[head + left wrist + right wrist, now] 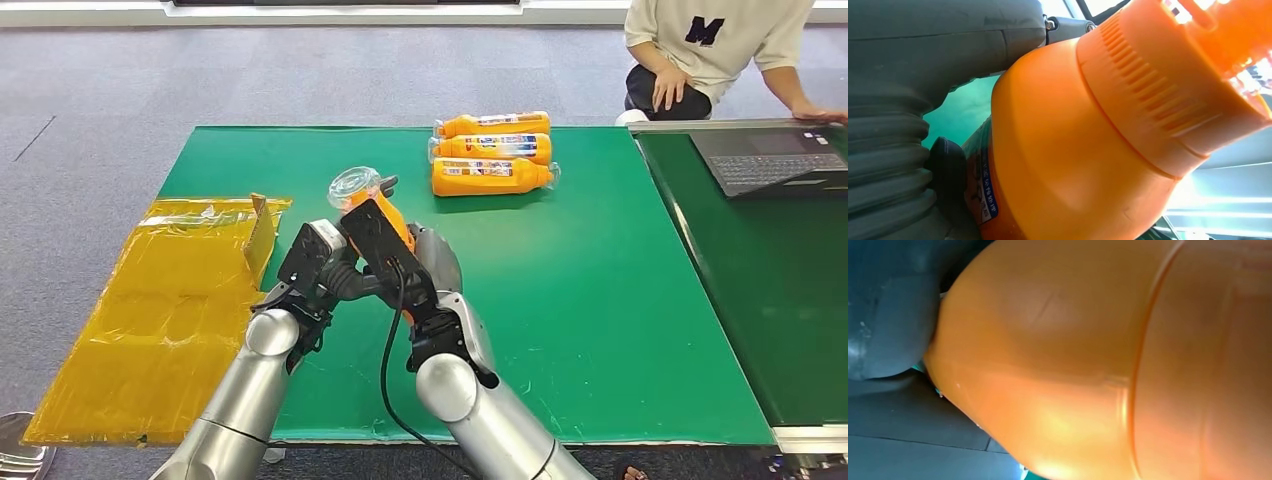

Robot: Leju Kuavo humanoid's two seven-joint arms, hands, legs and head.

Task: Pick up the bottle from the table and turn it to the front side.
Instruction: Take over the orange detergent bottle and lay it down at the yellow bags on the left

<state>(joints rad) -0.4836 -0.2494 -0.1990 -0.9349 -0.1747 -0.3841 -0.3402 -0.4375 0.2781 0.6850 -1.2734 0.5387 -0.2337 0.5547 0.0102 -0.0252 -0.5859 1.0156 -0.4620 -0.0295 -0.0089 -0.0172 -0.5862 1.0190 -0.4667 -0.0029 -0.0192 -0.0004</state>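
- The orange plastic bottle with a ribbed orange cap is off the green-covered bench, held up between both hands above its near left part.
- Its long axis is tilted: the clear round cap end points up and away from the robot, and the base points down toward the wrists.
- The left hand sits at the cap end; in the left wrist view the grey thumb lies against the bottle's shoulder beside the cap, fingers clamped on it.
- The right hand wraps the body; in the right wrist view a dark finger presses against the orange wall.
- Both hands are about equally near, so I judge the turn will be a roll about that long axis, one hand easing as the other twists.
- Three similar orange bottles lie on their sides at the far end of the bench, close together.
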